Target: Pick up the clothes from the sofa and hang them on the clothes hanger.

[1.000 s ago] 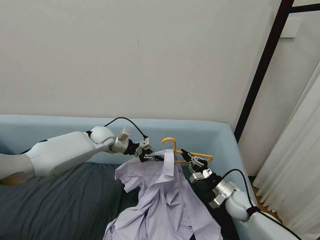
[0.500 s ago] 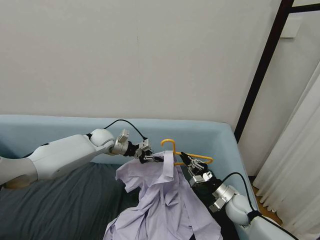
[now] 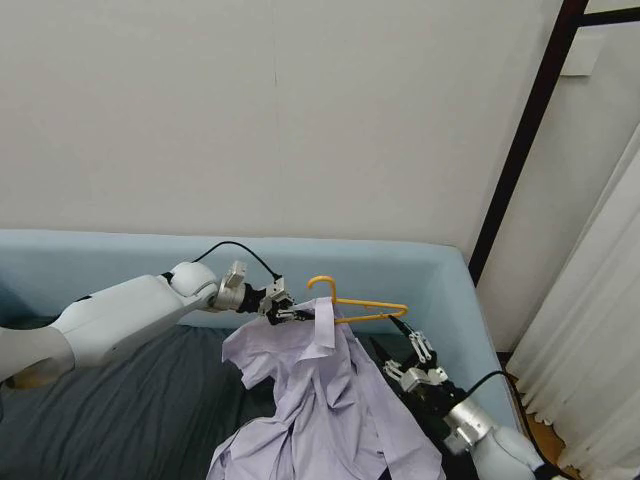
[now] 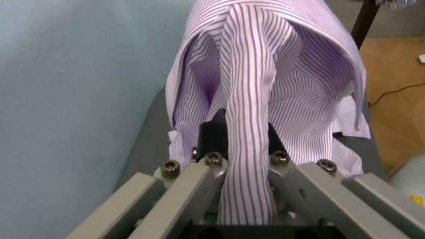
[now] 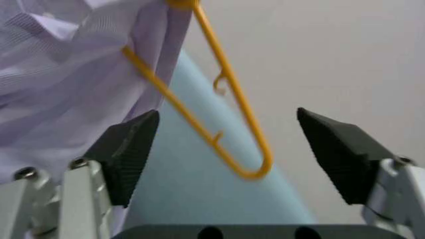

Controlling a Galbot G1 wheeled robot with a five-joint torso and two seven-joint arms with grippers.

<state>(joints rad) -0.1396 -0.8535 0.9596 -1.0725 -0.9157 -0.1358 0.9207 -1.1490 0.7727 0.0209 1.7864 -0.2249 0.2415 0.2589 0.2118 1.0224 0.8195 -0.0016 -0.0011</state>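
Shirt (image 3: 330,400), lilac stripe, is bunched over the left half of the yellow hanger (image 3: 370,303). It is held up off the dark seat (image 3: 130,400) of the pale blue sofa (image 3: 440,275), and its lower folds trail down towards the near edge. The left gripper (image 3: 281,311) is clamped tight on a fold of the fabric by the collar, just left of the hook. The left wrist view shows the stripe pinched between its fingers. The hanger's right end pokes out bare.

The right gripper (image 3: 420,352) sits below and nearer than that bare end, jaws spread wide, holding nothing, clear of the wire.

Judged step: right arm takes the shirt's loose side so the other shoulder can be dressed on.

To do it well:
- Centre the shirt's loose edge between the pads before closing.
- Grab cloth only, no wire.
- Keep the left pinch firm and the bar level, or the shirt will likely slide off the left side.
- Approach slowly, since the thin wire can swing away if bumped.
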